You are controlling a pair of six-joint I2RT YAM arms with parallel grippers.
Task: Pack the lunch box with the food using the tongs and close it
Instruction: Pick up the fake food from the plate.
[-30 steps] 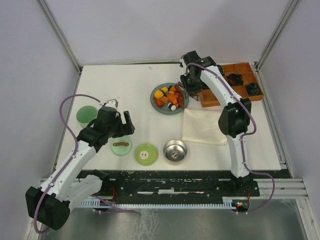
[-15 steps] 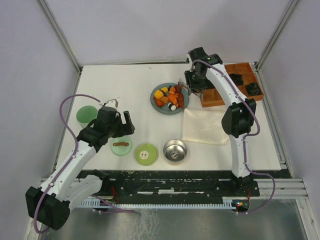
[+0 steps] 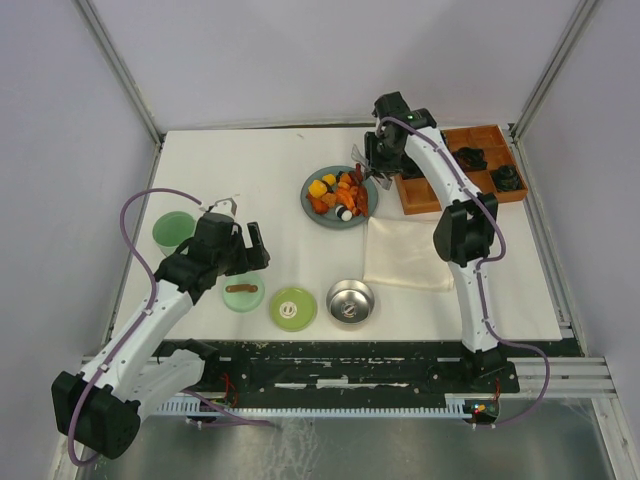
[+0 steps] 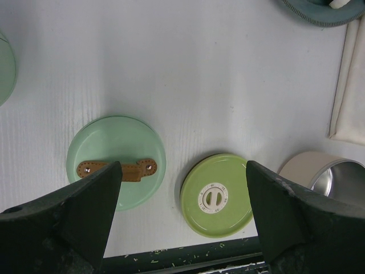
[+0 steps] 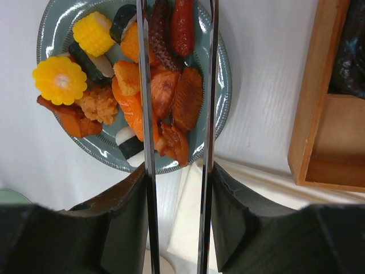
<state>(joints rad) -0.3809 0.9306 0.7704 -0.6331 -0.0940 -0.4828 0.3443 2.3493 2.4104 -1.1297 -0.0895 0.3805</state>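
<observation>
My right gripper [image 5: 178, 171] is shut on the silver tongs [image 5: 209, 85]; their two thin arms run parallel over the grey-blue plate [image 5: 97, 149]. The food on it includes yellow corn [image 5: 60, 80], orange pieces [image 5: 134, 108], a red-brown sausage [image 5: 182, 25] and a black-and-white roll [image 5: 130, 149]. From above, this gripper [image 3: 383, 160] hangs over the plate's far-right side. My left gripper [image 4: 182, 191] is open and empty above the brown-handled mint lid [image 4: 117, 160] and the lime-green lid [image 4: 217, 194]. The mint canister [image 3: 174, 232] stands open at the left, and the steel bowl [image 3: 351, 301] sits near the front.
A compartmented wooden tray [image 3: 470, 170] with dark objects lies at the back right, close to the right arm. A folded cream cloth [image 3: 408, 252] lies in front of the tray. Frame posts stand at the table's corners.
The right wrist has swung a little to the right and then back over the plate's far side, tongs still in its grip. The left arm has not moved.
</observation>
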